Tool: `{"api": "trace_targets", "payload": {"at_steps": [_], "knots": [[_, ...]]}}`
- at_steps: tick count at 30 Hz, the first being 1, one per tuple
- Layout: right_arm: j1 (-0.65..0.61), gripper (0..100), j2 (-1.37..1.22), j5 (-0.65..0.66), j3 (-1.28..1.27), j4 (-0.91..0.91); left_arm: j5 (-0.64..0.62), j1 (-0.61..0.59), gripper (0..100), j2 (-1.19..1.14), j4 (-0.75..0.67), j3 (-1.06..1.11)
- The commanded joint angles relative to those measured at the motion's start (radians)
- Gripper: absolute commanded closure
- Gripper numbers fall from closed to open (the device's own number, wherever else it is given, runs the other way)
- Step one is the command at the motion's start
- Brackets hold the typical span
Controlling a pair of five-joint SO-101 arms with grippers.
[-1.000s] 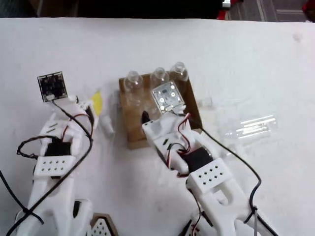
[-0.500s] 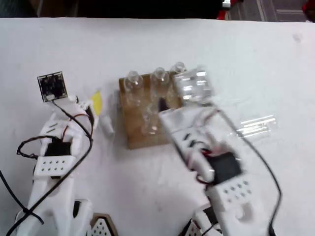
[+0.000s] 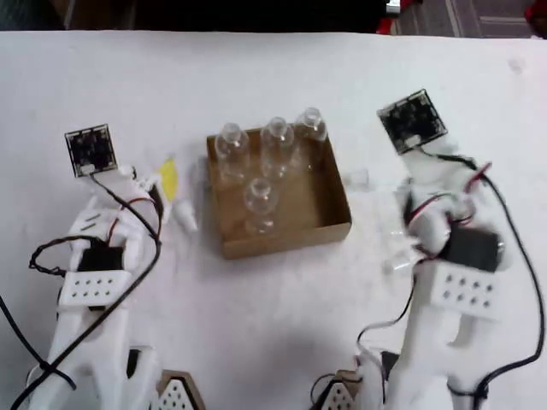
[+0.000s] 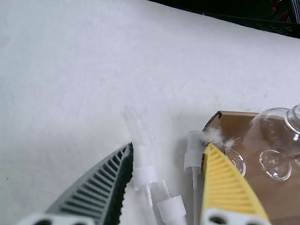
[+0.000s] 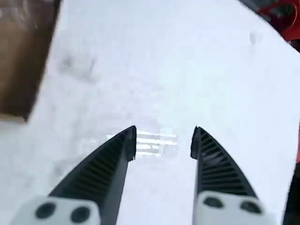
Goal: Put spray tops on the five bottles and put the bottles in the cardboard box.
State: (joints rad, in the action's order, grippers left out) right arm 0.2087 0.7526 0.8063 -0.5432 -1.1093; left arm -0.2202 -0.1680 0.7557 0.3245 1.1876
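We see four bottles [image 3: 260, 205] standing in the cardboard box [image 3: 282, 240]; left gripper [image 4: 168, 149] and right gripper [image 5: 163, 132] both spread apart.

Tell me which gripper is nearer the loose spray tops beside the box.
Left. The left gripper straddles the spray tops; the right gripper is over table on the box's far side.

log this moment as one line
box: four bottles inside | left gripper: open over spray tops | right gripper: open over table
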Motion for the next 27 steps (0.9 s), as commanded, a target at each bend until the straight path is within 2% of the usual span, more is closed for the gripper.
{"api": "trace_targets", "payload": {"at_steps": [1,4,6,14,20,27], "knots": [[0.076,83.2,-0.071,0.499,-0.005,-0.050,0.011,-0.007,77,0.008,-0.029,-0.009],[0.074,83.2,-0.104,0.697,-0.089,-0.070,0.011,-0.008,77,0.008,-0.029,-0.009],[0.076,83.1,-0.114,0.783,-0.138,-0.053,0.011,-0.008,77,0.008,-0.026,-0.009],[0.076,82.9,-0.153,0.902,-0.172,-0.045,0.011,-0.007,77,0.007,-0.025,-0.008],[0.062,82.9,-0.219,1.082,-0.164,-0.039,0.011,-0.010,77,0.005,-0.028,-0.008],[0.062,82.9,-0.292,1.192,0.038,-0.099,0.011,-0.005,77,0.005,-0.051,0.020]]}}
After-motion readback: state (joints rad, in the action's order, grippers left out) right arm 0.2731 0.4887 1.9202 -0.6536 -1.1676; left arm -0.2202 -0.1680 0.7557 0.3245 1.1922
